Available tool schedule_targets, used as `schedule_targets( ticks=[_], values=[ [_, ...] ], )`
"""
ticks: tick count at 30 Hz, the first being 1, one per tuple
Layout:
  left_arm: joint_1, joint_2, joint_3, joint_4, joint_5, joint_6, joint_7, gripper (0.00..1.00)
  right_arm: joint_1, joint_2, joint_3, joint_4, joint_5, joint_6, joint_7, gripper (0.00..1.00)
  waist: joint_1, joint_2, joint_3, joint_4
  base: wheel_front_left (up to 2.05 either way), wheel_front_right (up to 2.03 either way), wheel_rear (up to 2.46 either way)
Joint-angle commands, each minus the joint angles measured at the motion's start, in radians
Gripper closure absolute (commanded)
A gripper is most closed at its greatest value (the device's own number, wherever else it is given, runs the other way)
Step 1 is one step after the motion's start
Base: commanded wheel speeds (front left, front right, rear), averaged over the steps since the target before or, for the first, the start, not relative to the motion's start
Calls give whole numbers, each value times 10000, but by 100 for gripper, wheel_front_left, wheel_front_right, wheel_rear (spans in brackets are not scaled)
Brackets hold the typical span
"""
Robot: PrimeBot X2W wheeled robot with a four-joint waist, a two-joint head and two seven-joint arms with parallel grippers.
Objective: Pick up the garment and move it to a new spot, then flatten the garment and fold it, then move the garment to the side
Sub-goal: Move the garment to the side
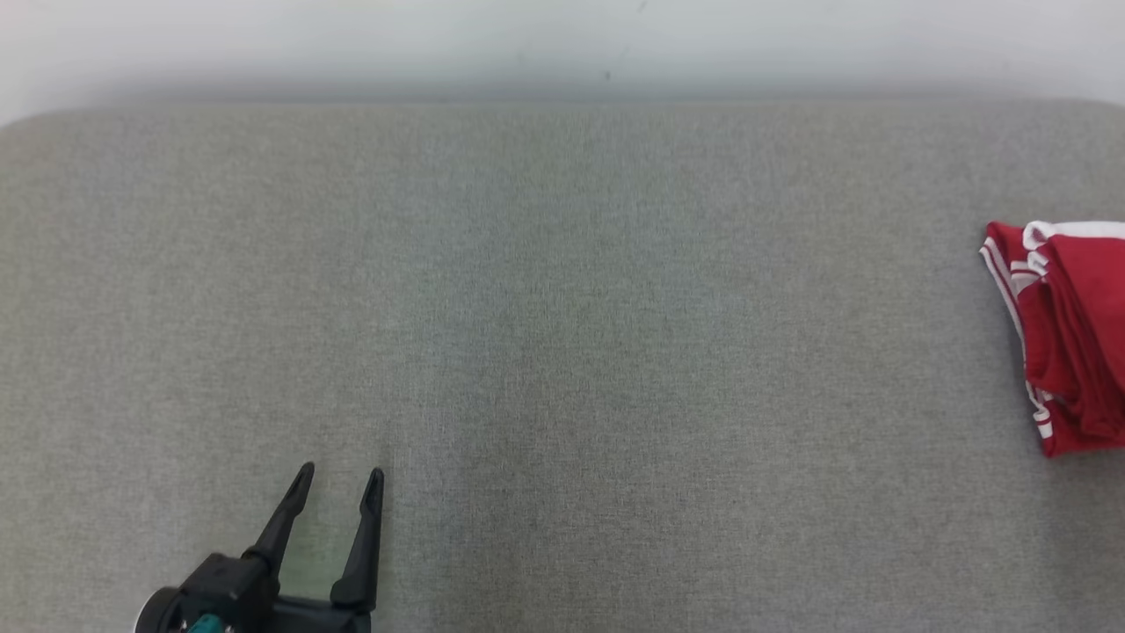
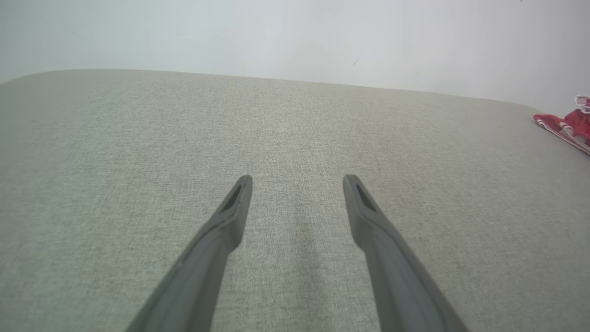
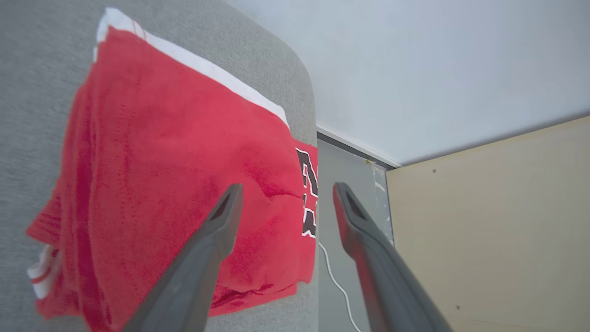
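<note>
Grey worktop (image 1: 562, 308) spreads before you; the folded red garment (image 1: 1072, 334) lies at the frame's far right, seemingly set aside as asked; your right end effector (image 3: 286, 186) hovers above it, released; left end effector (image 1: 341, 470) idles spread, lower left.

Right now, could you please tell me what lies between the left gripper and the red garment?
Only bare grey fabric surface: the head view shows nothing lying between the left gripper and the red garment.
</note>
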Motion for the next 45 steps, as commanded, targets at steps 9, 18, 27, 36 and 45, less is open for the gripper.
schedule_targets(
  ticks=[9,18,27,36,45],
  values=[
    [905,-259,705,-564,119,103,-32,0,1350,2336,-423,-1137,1738,1,-2638,0,0,0,-1728,-101,0,0,0],
    [1558,-658,1687,-1101,42,269,-30,0,3122,4285,-125,-2642,2935,4,-4209,0,0,0,-2453,-107,0,0,0],
    [1764,-962,2203,-754,66,332,-30,0,4533,5913,55,-3169,2654,4,-5588,0,0,0,-2624,-29,0,0,0],
    [2146,-1157,2674,-453,184,156,-30,0,5061,6530,-268,-2584,1760,4,-6138,0,0,0,-2863,-194,0,0,0],
    [2280,-1277,2878,-351,347,34,-30,0,4984,6607,-232,-2407,1630,4,-6147,0,0,0,-2935,-304,0,0,0]
  ],
)
